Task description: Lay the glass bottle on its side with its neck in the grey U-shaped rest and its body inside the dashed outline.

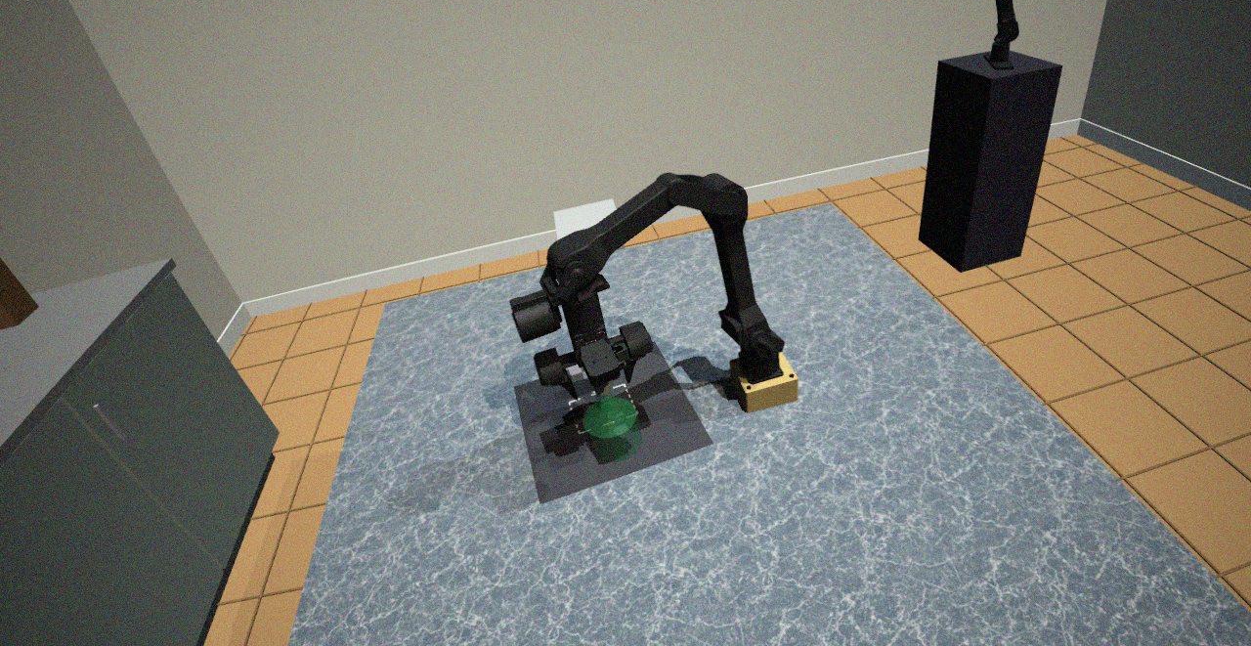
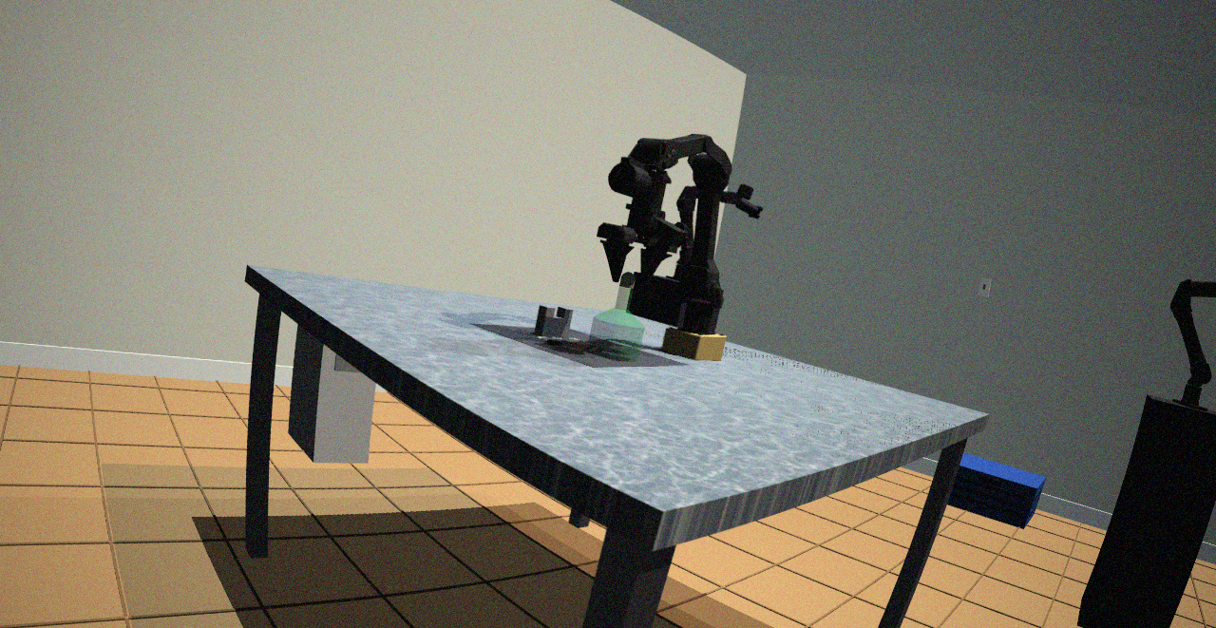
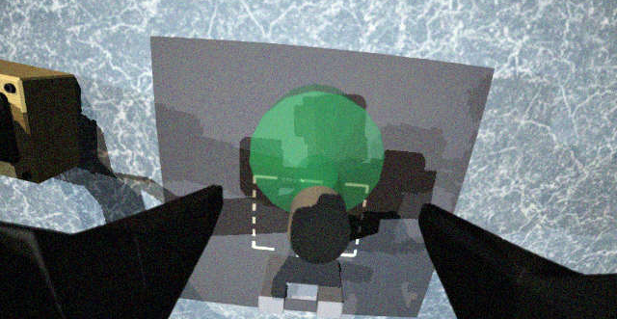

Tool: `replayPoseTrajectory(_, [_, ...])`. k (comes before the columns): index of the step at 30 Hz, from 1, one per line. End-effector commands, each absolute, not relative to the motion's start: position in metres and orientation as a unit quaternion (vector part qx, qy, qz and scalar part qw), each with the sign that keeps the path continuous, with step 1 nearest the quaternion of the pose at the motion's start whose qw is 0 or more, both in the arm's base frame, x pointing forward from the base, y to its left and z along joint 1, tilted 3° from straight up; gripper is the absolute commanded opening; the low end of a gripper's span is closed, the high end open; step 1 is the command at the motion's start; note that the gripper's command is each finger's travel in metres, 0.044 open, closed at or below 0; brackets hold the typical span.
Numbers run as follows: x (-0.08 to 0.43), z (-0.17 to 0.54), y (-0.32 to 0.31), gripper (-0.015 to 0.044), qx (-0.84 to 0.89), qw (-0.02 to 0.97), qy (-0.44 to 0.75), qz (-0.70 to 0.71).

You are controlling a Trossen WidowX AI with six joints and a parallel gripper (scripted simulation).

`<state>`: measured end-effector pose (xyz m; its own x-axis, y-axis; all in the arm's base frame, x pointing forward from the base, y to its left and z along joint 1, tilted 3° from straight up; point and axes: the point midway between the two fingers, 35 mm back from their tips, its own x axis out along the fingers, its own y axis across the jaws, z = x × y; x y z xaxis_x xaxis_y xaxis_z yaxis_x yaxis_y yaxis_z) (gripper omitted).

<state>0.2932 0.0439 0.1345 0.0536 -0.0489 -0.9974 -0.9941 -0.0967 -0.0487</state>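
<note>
No brand, label or writing I can read anywhere, fwiw. The green glass bottle (image 1: 610,417) (image 2: 617,333) (image 3: 316,141) is standing upright on the dark mat (image 1: 647,441) (image 2: 658,359) (image 3: 202,78), right of center in the exterior view and low-middle in the top one. The gripper (image 1: 603,382) (image 2: 632,271) (image 3: 322,204) is spread wide above it with nothing in its grasp; in the wrist shot the neck's capped end shows between the fingers, but can't tell if anything touches. That cap also hides part of the dashed outline (image 3: 254,213), and the arm (image 1: 730,266) (image 2: 707,216) covers bits of the mat from the top. The grey U-shaped rest (image 2: 552,322) (image 3: 330,306) is plain in the exterior view and sits at the bottom of the wrist frame, yet I can't make it out from the top. Only the exterior view gets the legs of the blue marbled surface (image 1: 787,520) (image 2: 510,377) (image 3: 545,117) and a blue box (image 2: 997,492), lower right.
</note>
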Motion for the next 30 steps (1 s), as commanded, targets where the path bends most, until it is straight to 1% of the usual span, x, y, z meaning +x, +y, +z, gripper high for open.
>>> replayPoseTrajectory(1, [0.2927,0.1361,0.0369,0.044,-0.549,0.476,0.472,0.499])
replayPoseTrajectory(3, [0.2927,0.1361,0.0358,0.044,-0.549,0.476,0.472,0.499])
replayPoseTrajectory(15, [0.2927,0.1361,0.0358,0.0125,-0.549,0.476,0.472,0.499])
replayPoseTrajectory(16, [0.2927,0.1361,0.0358,0.0107,-0.549,0.476,0.472,0.499])
replayPoseTrajectory(30, [0.2927,0.1361,0.0358,0.0107,-0.549,0.476,0.472,0.499])
